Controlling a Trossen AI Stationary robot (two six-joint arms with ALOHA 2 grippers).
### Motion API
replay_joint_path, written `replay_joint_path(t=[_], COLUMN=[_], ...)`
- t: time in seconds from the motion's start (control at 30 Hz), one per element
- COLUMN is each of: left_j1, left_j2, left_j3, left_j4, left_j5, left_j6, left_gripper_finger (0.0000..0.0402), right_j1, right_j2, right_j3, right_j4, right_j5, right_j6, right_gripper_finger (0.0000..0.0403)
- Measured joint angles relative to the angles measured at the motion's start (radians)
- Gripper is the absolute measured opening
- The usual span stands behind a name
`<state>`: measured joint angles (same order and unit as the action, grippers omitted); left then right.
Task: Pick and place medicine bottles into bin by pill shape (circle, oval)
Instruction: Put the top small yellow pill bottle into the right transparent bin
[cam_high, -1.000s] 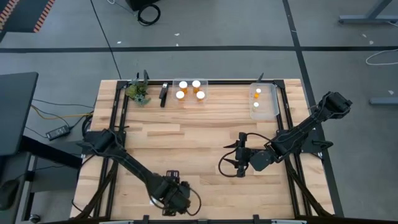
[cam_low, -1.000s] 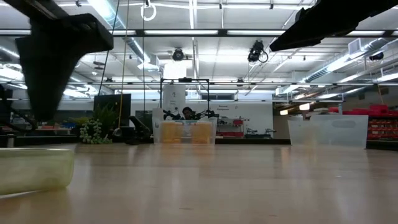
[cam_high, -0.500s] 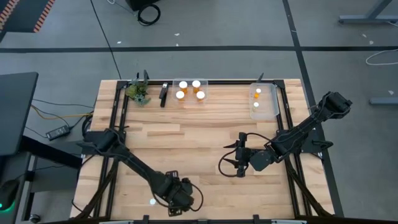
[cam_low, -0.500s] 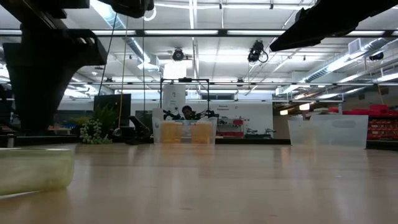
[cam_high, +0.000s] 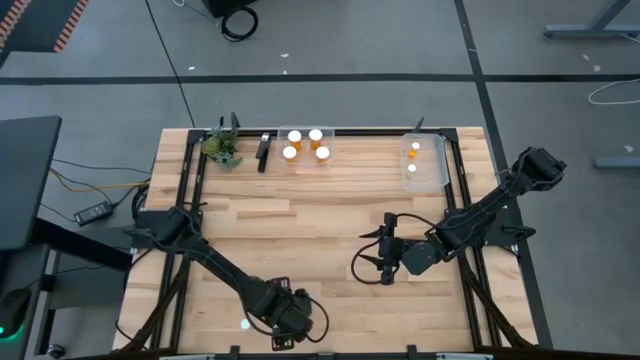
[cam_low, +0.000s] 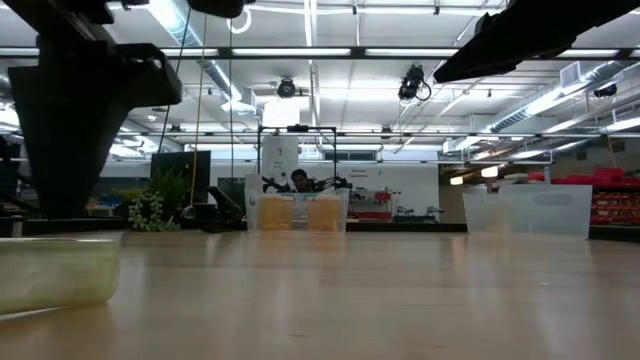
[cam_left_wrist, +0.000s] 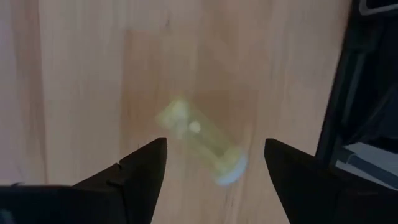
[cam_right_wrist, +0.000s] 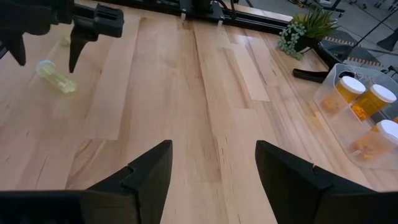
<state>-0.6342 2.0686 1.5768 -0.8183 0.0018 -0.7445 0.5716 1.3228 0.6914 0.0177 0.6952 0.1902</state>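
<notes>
A small plant and two clear bins line the counter's far edge, well apart from the work. A yellowish bottle lies on its side, diagonal, near the counter's front, beneath the partly open left gripper. The right gripper hovers partly open at mid-counter.

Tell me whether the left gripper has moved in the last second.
Yes. In the high view the left gripper has shifted slightly rightward along the table's near edge; it hangs open above the lying bottle.
</notes>
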Motion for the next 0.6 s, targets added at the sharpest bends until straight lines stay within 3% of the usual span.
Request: replay_joint_path(t=[0.6], left_j1=[0.01], left_j2=[0.052], left_j3=[0.0], left_j4=[0.009], left_j5=[-0.012], left_j6=[0.029], left_gripper_finger=[0.0277], right_j1=[0.0], right_j2=[0.0], right_j3=[0.0], right_j4=[0.0], right_j5=[0.0], right_j6=[0.008], right_gripper_finger=[0.0236])
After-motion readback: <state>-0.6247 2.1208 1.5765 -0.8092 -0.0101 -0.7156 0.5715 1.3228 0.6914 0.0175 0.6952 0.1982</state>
